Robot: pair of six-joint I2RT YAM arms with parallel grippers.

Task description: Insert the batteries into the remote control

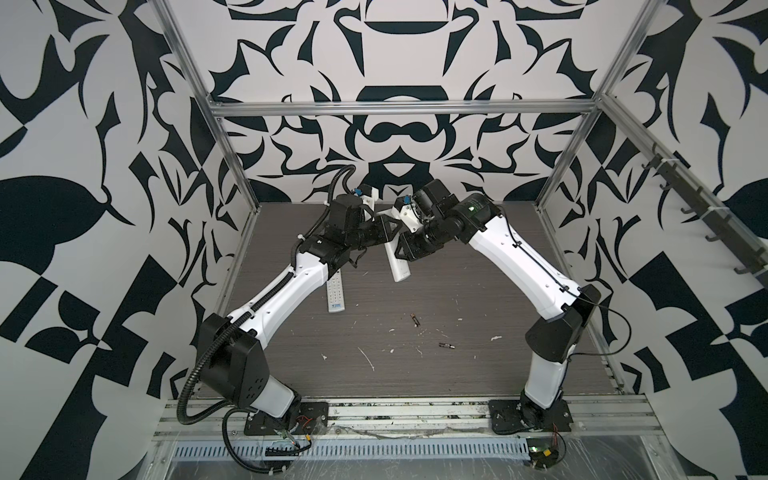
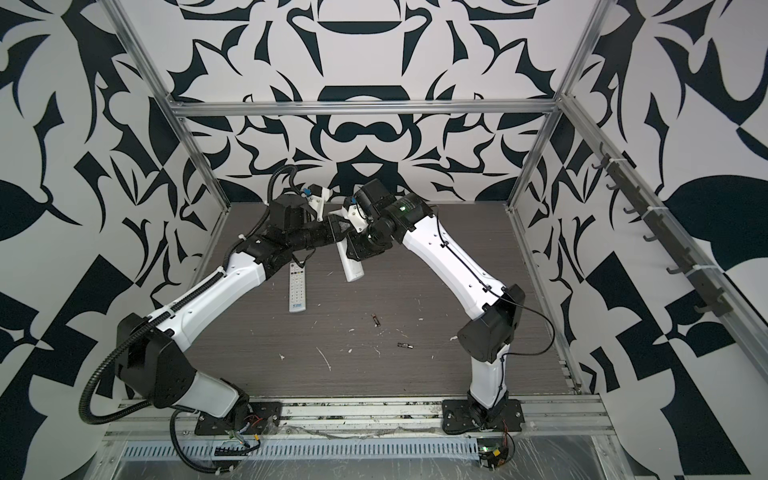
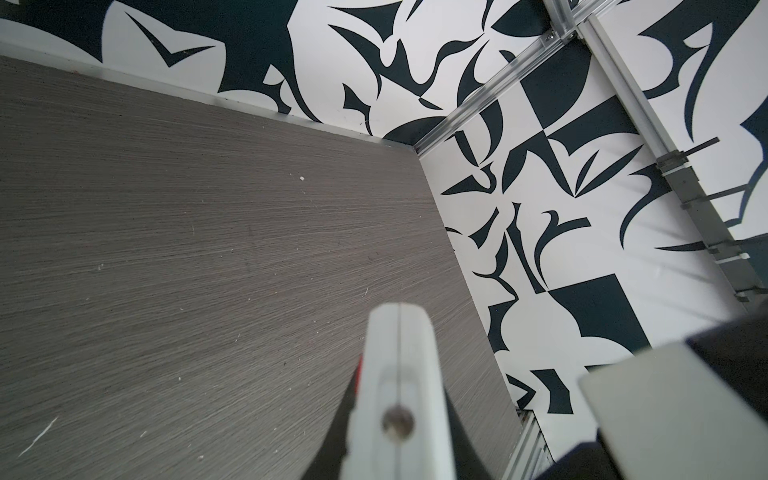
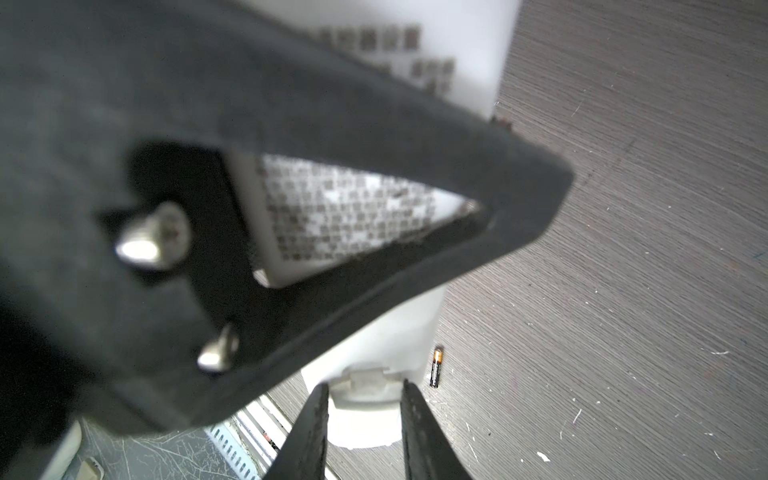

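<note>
Batteries lie loose on the table point(image 1: 498, 374). The first battery point(image 1: 414, 320) sits toward my bases from the raised remote control point(image 1: 398, 268). The second battery point(image 1: 446, 344) lies further that way and rightward, apart from the first. Around both the table is open, with only white flecks, and its edges are well off. A flat remote point(image 1: 336, 295) lies left of the raised remote control, partly under my left arm.

The raised remote control hangs tilted above the table, where my two wrists crowd together. Both top views show both batteries. The right wrist view shows only the first battery point(image 4: 436, 368), past the remote's side, and a latch tab point(image 4: 368, 379) at its end. The left wrist view shows that remote edge-on along its seam, with the table's far corner beyond.

My left end effector point(image 3: 399, 374) is clamped on that remote. My right end effector point(image 4: 365, 386) stands narrowly parted, with the tab between its tips. Whether they touch it I cannot tell.
</note>
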